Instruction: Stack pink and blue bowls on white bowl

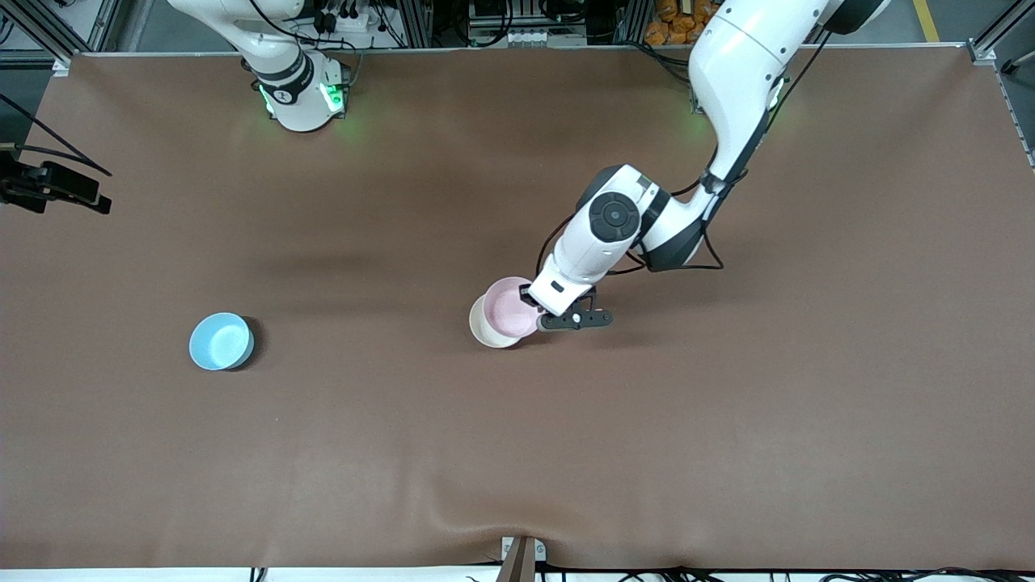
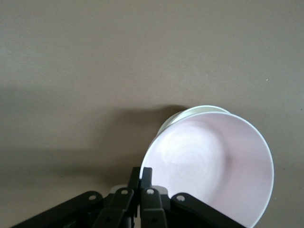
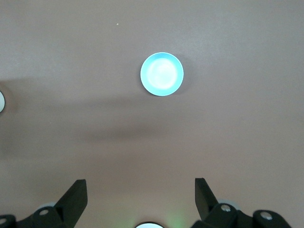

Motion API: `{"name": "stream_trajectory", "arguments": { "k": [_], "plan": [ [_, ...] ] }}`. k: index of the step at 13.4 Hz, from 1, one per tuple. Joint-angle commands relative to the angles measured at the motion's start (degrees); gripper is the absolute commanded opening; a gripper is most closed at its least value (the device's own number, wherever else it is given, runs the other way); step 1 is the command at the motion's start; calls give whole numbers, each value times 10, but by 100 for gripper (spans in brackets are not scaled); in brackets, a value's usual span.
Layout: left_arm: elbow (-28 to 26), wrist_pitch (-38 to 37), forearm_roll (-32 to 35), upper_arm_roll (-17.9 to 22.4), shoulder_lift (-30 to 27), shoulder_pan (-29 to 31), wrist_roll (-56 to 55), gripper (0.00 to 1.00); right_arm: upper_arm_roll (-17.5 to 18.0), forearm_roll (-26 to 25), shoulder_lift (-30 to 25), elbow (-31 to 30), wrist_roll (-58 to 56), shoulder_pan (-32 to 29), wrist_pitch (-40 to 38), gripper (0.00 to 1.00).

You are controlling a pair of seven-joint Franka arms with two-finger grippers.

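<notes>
The pale pink bowl hangs tilted over the white bowl near the middle of the table. It covers most of the white bowl, and I cannot tell whether they touch. My left gripper is shut on the pink bowl's rim. In the left wrist view its fingers pinch the pink bowl, and only an arc of the white bowl's rim shows. The light blue bowl stands alone toward the right arm's end of the table. My right gripper is open and empty high above the table, with the blue bowl far below it.
My black right gripper juts in at the table edge at the right arm's end. A small clamp sits at the table edge nearest the front camera. The brown table holds nothing else.
</notes>
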Motion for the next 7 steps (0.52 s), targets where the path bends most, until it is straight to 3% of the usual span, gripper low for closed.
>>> {"name": "stream_trajectory", "arguments": {
  "k": [1,7],
  "plan": [
    [32,3,-5,8,22,-10,-10,0,3,5,10,3,-3,-13,8,100],
    [45,5,-5,9,36,-18,-11,0,3,3,26,-26,-33,-34,36,100]
  ]
}}
